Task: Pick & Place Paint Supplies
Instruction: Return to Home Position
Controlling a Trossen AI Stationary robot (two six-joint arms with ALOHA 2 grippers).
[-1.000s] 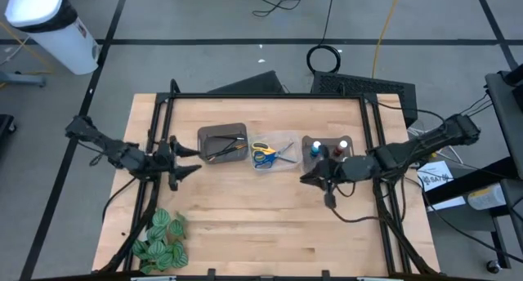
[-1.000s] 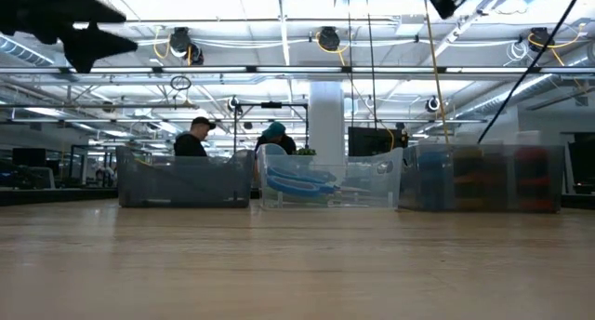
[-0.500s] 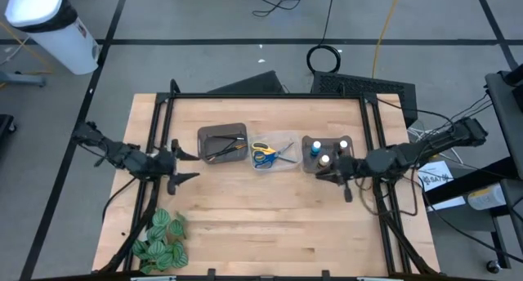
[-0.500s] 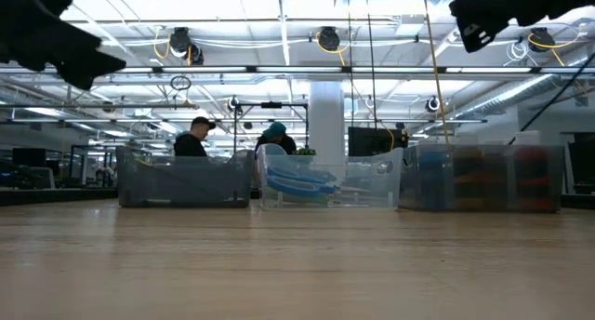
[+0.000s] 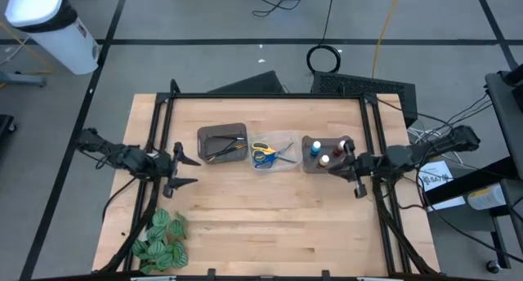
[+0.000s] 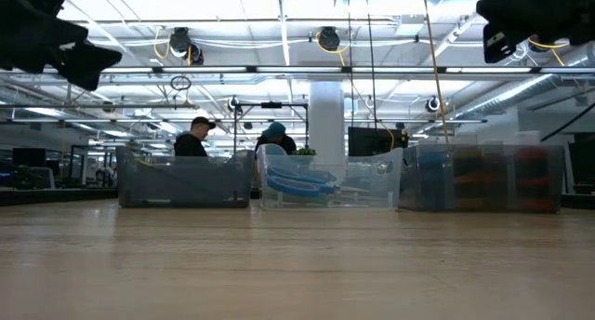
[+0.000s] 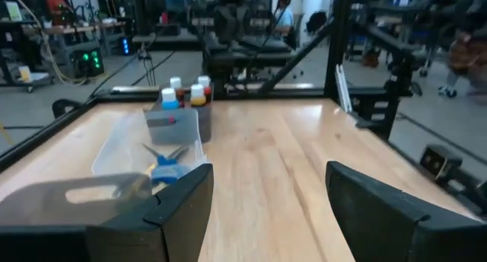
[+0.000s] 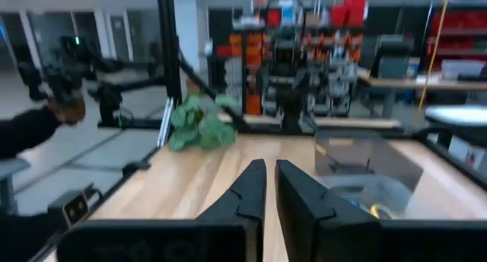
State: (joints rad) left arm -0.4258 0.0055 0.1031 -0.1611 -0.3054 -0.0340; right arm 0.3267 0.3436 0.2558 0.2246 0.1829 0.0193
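- the clear bin (image 5: 286,139) sits mid-table and is the landmark here; the scissors (image 5: 263,156) lie inside it, blue and yellow handles showing.
- touching it on the left arm's side is a grey bin (image 5: 222,127) with thin dark sticks crossed in it, most likely the brushes (image 5: 226,149), though they are too fine to be sure.
- on the clear bin's other side is the bottle bin (image 5: 306,165), with the bottles (image 5: 325,154) upright and capped.
- left gripper (image 5: 189,170) hangs above the table (image 5: 261,216), beyond the grey bin from the clear bin, fingers spread wide and empty; its wrist view shows only bare wood between them.
- right gripper (image 5: 333,170) hovers at the bottle bin's near edge, on the far side from the clear bin; its fingers (image 8: 247,187) are drawn almost together with only a thin slit between them, and they hold nothing.
- no supply lies loose on the wood, so the sorting looks done and only the retreat of the arms is left.
- the leafy bunch (image 5: 159,238) lies well apart from the clear bin, at the table's near corner on the left arm's side.
- handling, as a judgement:
  - bottles: light, rigid and smooth; grip the body below the cap and keep them upright.
  - brushes: light, stiff and apt to roll; pinch at mid-handle.
  - scissors: hard and awkward; close across the pivot, not the loops.
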